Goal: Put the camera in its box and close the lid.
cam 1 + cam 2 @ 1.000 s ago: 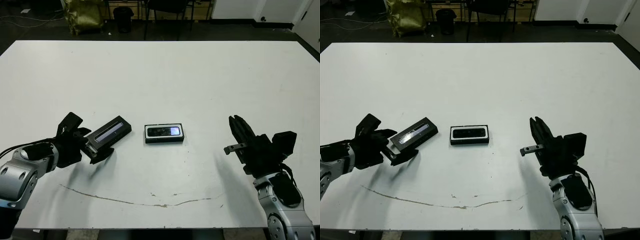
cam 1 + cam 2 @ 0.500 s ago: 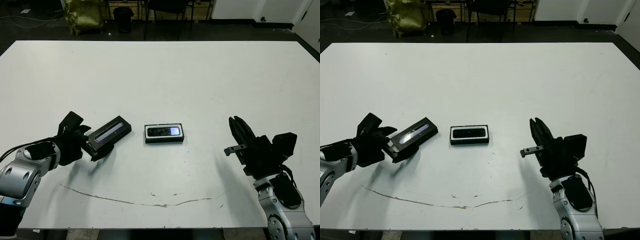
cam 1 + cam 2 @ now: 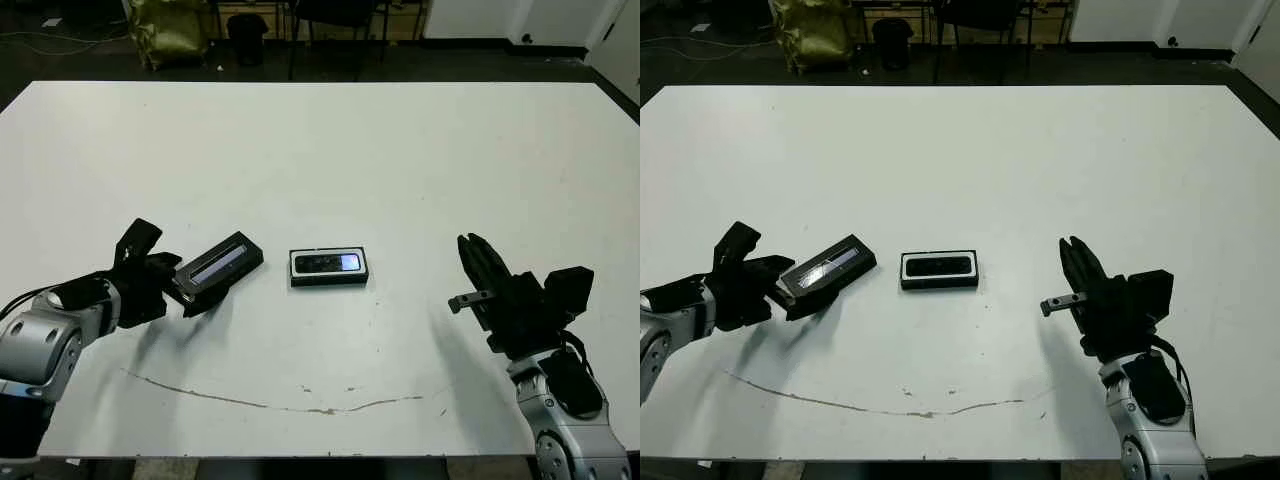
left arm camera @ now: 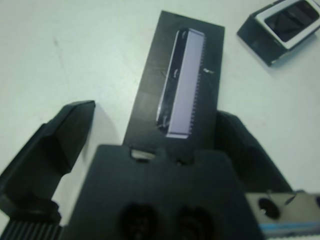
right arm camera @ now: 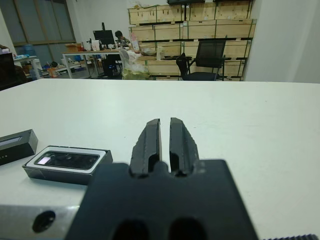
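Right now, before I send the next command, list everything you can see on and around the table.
Camera: one, black, lying inside the box at the table's middle.
Box: one, black walls with white lining, open, right of the lid.
Lid: one, black with a pale silvery strip, off the box, its near end between the left pincer's fingers.
Table: one, white, with a thin dark scuff line near the front edge.
Chairs, shelving and a yellowish bag: beyond the far edge, dim.
Left pincer: black, open around the lid's end.
Right pincer: black, fingers together, empty, off to the right of the box.
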### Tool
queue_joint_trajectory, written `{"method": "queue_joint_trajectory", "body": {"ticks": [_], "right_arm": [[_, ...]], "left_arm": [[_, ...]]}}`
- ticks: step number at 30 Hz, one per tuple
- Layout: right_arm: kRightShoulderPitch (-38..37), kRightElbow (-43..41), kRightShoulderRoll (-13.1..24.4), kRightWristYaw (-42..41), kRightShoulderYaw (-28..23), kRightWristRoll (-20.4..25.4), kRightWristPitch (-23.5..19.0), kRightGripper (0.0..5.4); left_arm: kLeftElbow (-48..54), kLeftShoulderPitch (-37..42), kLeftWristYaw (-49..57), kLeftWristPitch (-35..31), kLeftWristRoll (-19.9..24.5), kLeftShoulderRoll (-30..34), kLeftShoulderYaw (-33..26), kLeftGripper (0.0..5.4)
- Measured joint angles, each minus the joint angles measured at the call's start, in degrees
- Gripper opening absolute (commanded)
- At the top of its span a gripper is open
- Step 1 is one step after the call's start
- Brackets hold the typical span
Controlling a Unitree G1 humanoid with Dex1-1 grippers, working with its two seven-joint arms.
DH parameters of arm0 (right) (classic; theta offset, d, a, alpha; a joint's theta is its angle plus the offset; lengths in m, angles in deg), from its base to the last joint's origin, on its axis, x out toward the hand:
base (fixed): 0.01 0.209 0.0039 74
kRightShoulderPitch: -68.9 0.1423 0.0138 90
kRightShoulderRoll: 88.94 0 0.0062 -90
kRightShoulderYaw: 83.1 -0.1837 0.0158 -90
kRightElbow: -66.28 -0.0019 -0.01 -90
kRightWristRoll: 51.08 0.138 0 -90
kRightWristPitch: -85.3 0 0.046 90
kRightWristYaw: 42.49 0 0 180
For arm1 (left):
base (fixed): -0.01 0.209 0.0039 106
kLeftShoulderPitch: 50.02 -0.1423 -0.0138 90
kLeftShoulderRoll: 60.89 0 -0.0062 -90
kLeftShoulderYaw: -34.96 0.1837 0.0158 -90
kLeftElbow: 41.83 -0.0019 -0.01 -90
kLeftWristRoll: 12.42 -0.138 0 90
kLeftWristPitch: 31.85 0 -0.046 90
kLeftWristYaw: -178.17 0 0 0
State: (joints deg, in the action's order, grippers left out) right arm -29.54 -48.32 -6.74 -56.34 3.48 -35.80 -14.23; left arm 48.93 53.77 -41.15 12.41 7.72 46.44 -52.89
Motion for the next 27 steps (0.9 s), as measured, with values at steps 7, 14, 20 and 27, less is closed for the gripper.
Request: {"method": "queue_joint_trajectory", "body": {"ticks": [7,14,20,27], "right_arm": [[-0.1,0.0,-0.3,0.1,0.0,0.3,0.0,0.0],[-0.1,0.0,-0.3,0.0,0.0,0.5,0.0,0.0],[-0.1,0.7,-0.3,-0.2,0.0,0.5,1.4,0.0],[-0.1,1.0,-0.3,-0.4,0.0,0.8,1.9,0.0]], "left_arm": [[-1.5,2.3,-6.1,4.3,-4.1,5.0,5.8,5.37],[-2.8,2.8,-9.6,12.3,-7.1,6.7,8.3,4.27],[-5.2,2.8,-13.4,21.0,-10.5,7.7,9.5,2.8],[-5.1,3.4,-14.2,18.5,-10.6,7.3,9.0,2.45]]}}
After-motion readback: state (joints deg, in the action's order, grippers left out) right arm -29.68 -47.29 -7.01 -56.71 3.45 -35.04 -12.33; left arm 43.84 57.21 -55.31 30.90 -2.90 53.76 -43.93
